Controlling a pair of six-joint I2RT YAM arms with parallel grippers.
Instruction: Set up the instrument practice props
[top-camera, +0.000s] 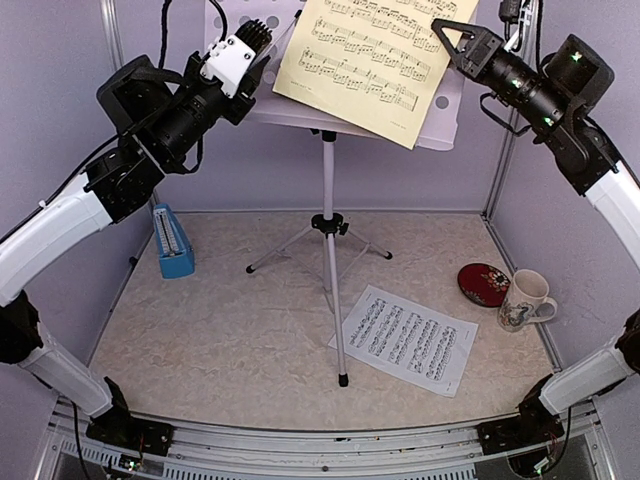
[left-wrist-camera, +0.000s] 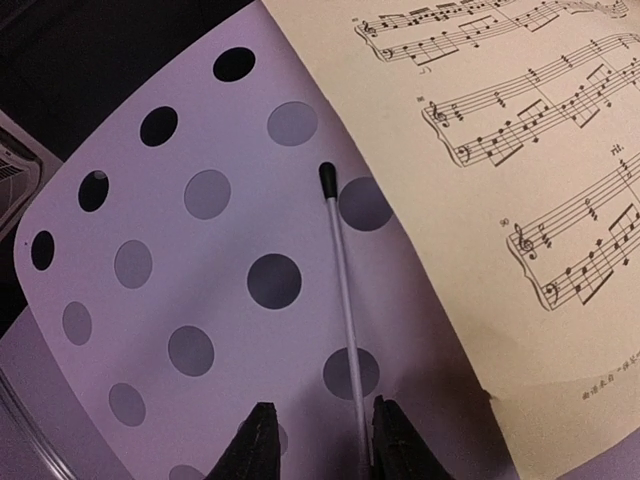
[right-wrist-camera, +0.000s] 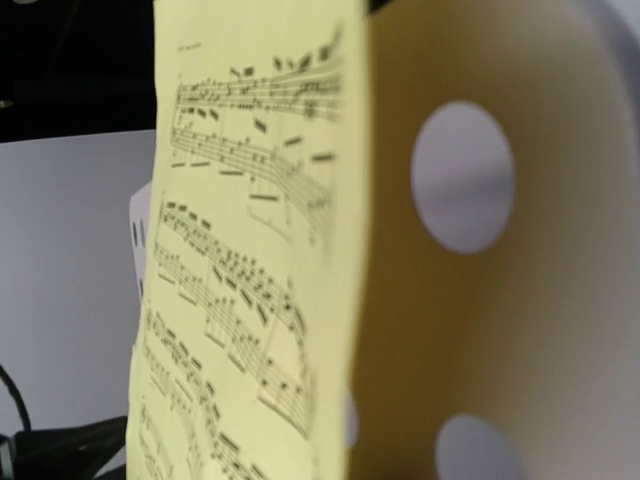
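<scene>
The silver tripod music stand (top-camera: 328, 200) stands mid-floor with its white perforated desk (top-camera: 280, 108) at the top. The yellow sheet (top-camera: 370, 60) lies tilted on the desk, its lower corner past the lip. My left gripper (top-camera: 262, 40) is open at the desk's left part. In the left wrist view (left-wrist-camera: 322, 440) a thin white retaining rod (left-wrist-camera: 340, 270) lies between the fingers on the desk (left-wrist-camera: 200, 245), beside the yellow sheet (left-wrist-camera: 520, 200). My right gripper (top-camera: 450, 38) is at the sheet's right edge; a black finger shows in front of the sheet (right-wrist-camera: 240, 300). The white sheet (top-camera: 405, 340) lies on the floor. The blue metronome (top-camera: 172, 242) stands far left.
A dark red disc (top-camera: 483, 283) and a white patterned mug (top-camera: 525, 300) sit at the right of the floor. The stand's legs (top-camera: 338, 330) spread across the middle. Walls close in the back and both sides.
</scene>
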